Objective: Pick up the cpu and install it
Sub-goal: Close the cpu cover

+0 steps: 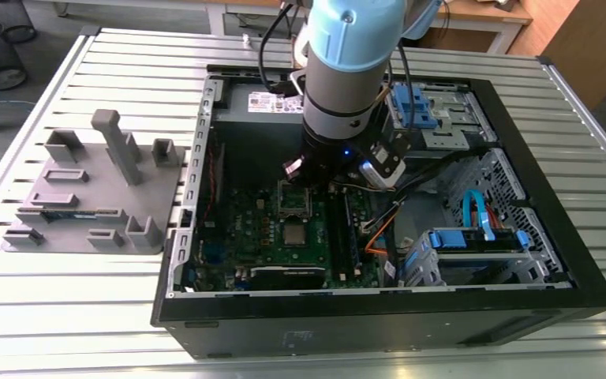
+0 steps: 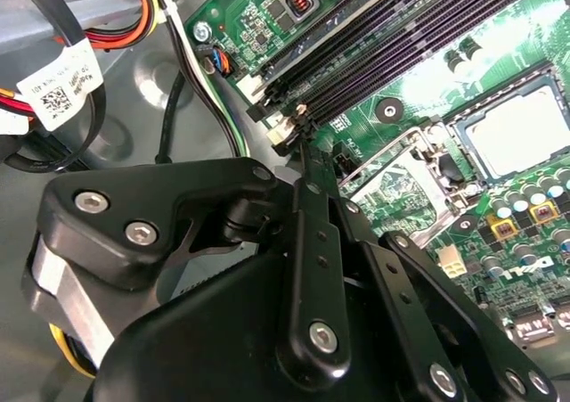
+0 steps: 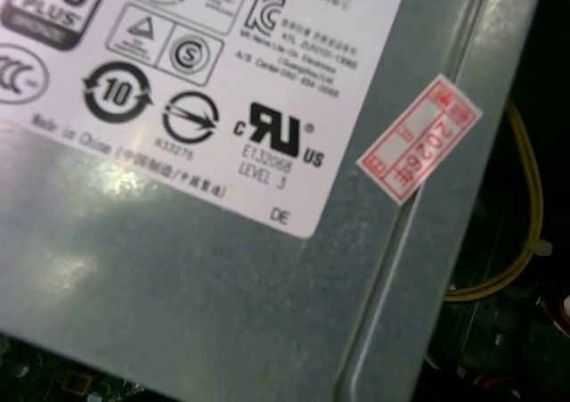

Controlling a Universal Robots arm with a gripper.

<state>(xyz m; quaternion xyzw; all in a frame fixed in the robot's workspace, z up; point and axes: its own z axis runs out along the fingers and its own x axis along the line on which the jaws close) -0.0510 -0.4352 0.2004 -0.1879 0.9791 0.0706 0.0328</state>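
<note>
The cpu [image 1: 297, 234] [image 2: 521, 135], a small silvery square, lies flat in the socket of the green motherboard [image 1: 271, 253] inside the open computer case. Beside it the socket's metal frame [image 1: 294, 201] [image 2: 401, 188] stands flipped open. My gripper [image 1: 319, 180] [image 2: 301, 130] hangs low over the board just beyond that frame, close to the black memory slots [image 2: 392, 45]. Its fingers look pressed together with nothing between them. It is apart from the cpu.
A grey block tray [image 1: 92, 197] holding a thin green memory stick [image 1: 72, 213] sits on the slatted table at the exterior view's left. The power supply [image 3: 178, 242] with its white label, cables [image 2: 178, 28] and blue drive brackets [image 1: 476, 241] crowd the case [image 1: 387, 316].
</note>
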